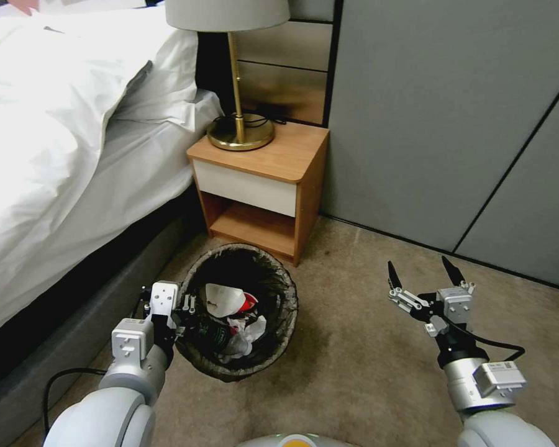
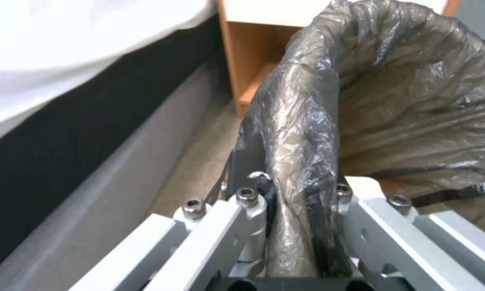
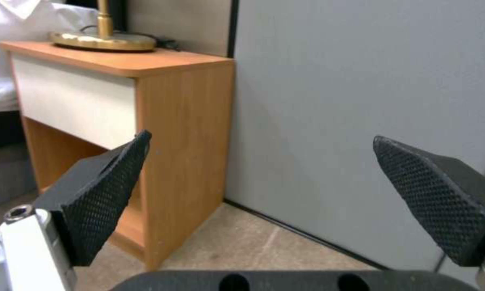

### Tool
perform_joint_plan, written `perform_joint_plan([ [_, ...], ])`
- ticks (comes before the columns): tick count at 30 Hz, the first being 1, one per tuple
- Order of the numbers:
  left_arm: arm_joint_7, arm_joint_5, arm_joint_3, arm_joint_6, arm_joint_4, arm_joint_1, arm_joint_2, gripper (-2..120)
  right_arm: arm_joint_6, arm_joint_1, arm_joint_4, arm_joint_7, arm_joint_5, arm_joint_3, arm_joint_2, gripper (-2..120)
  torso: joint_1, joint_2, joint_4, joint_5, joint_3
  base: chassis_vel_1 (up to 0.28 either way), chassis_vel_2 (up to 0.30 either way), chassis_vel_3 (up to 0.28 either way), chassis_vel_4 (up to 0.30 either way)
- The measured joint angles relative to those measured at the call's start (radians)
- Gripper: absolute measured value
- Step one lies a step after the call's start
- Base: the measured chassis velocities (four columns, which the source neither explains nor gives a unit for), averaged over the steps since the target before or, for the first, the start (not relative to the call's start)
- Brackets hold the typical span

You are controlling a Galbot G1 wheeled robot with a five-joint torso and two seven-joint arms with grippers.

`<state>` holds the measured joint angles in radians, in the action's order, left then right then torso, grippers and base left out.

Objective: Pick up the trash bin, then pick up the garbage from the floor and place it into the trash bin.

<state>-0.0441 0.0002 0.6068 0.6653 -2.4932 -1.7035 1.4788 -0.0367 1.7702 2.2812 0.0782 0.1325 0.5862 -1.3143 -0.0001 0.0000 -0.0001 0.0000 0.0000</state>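
The trash bin (image 1: 242, 310), lined with a dark bag, is held off the floor (image 1: 366, 372) before the nightstand (image 1: 261, 186), beside the bed (image 1: 62, 155). Inside lies garbage (image 1: 230, 310): white paper, a red-and-white wrapper, tissue, a dark green bottle. The left gripper (image 1: 180, 316) is clamped on the rim at 9 o'clock. The right gripper (image 1: 425, 273), fingers apart, hovers well off at 3 o'clock.

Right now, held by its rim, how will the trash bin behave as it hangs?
The left tool pinches the trash bin at one rim point, so it probably tilts. The bag looks slippery. The garbage looks light.
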Motion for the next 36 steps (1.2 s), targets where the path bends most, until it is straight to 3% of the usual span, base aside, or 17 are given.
perform_joint_plan([
  [7,0.000,-0.002,0.002,0.003,-0.007,-0.021,0.027,5,0.026,-0.044,-0.018,0.000,-0.002,-0.019,-0.004,100,0.000,0.000,0.0004,0.0001,0.000,0.066,0.052,0.059,0.062],
  [36,-0.011,-0.002,0.042,0.003,-0.008,-0.034,0.018,5,0.056,-0.029,-0.024,0.003,-0.030,-0.042,-0.046,100,0.000,0.000,0.0000,0.0000,0.000,0.067,0.063,0.066,0.062],
])
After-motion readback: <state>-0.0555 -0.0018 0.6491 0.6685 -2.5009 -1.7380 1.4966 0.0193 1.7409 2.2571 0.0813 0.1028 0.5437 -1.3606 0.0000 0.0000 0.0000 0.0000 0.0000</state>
